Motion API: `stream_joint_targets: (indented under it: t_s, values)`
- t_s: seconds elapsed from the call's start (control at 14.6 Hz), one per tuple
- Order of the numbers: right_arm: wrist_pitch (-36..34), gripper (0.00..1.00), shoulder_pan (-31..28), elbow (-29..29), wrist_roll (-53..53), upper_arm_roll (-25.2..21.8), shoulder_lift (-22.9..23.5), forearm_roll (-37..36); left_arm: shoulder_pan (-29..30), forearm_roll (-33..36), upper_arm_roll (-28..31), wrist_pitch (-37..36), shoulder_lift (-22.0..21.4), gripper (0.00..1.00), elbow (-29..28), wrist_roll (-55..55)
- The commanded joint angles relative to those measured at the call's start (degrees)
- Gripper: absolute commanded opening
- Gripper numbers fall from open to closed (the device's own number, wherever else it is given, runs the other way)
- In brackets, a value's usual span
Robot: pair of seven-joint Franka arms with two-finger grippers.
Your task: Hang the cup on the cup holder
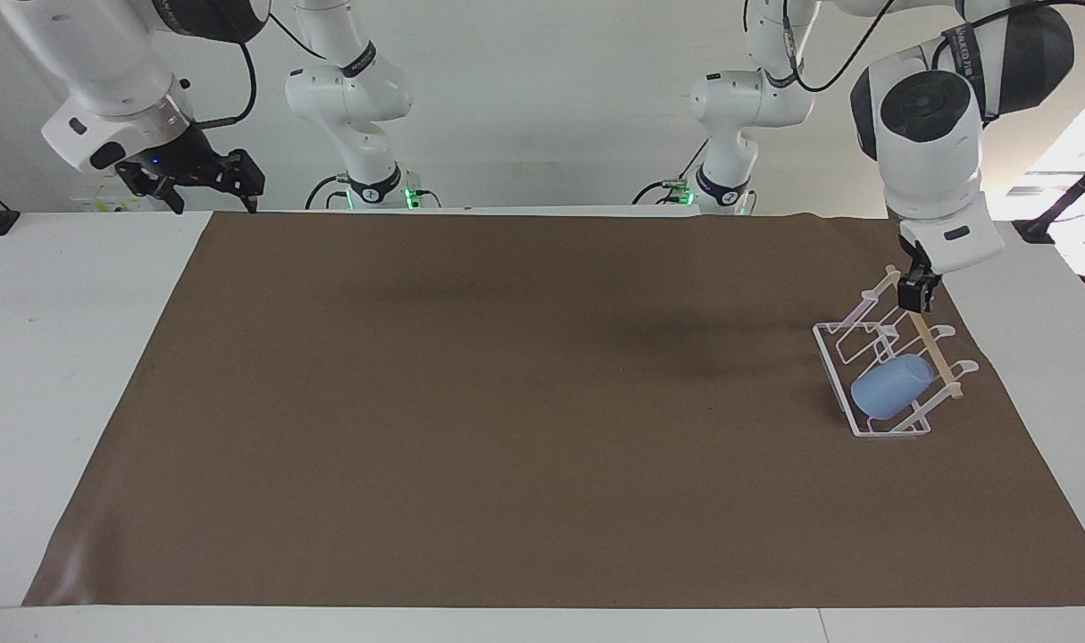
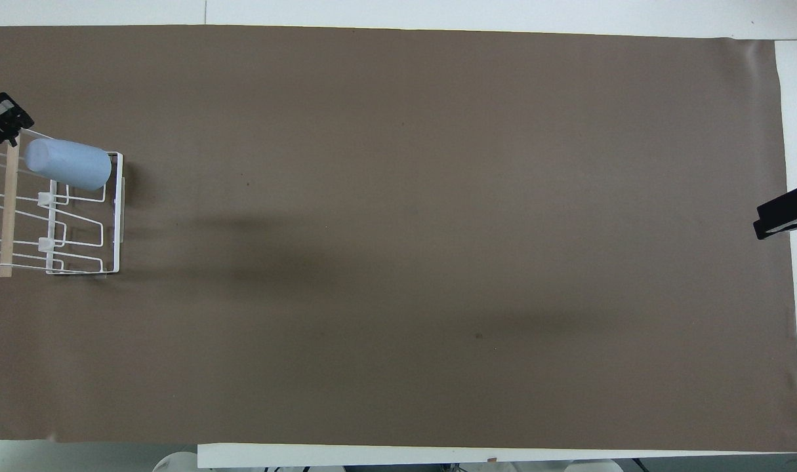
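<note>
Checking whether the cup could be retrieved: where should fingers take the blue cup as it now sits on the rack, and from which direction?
Probably across the cup's round sidewall, coming from above. It lies tilted on a prong of the cup holder, at the end farthest from the robots, its upper side unobstructed while wire loops run beneath. The left gripper hangs high by the cup's end of the rack; the right gripper waits.

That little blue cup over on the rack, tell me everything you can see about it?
The cup is a small, plain, light-blue tumbler with no handle, matte like plastic. It lies tilted on a prong of the white wire cup holder, at the rack's end farthest from the robots, on the left arm's end of the table. Only the rack touches it; the left gripper is up by the cup's end of the rack.
</note>
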Motion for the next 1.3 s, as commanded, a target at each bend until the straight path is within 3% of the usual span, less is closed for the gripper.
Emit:
stream_joint_targets:
  t_s: [0.0,0.34,0.55,0.89,1.23]
  values:
    - [-0.14,0.99,-0.37,-1.22,0.22,0.17,-1.21,1.03,3.22,-9.7,-0.15,0.81,-3.06,1.0,-1.66,14.45]
    - [-0.14,0.99,-0.37,-1.22,0.22,0.17,-1.21,1.03,7.0,-21.76,-0.15,-2.35,-4.82,1.0,-1.49,33.89]
    - [-0.14,0.99,-0.37,-1.22,0.22,0.17,-1.21,1.03,7.54,-25.28,-0.15,-6.92,-4.12,1.0,1.32,48.14]
    - [-0.14,0.99,-0.37,-1.22,0.22,0.17,-1.21,1.03,7.36,-28.19,-0.5,-11.06,-2.1,1.0,7.3,47.9]
    - [-0.14,0.99,-0.37,-1.22,0.22,0.17,-1.29,1.03,6.14,-27.76,-0.94,-11.06,-2.01,1.0,7.39,47.91]
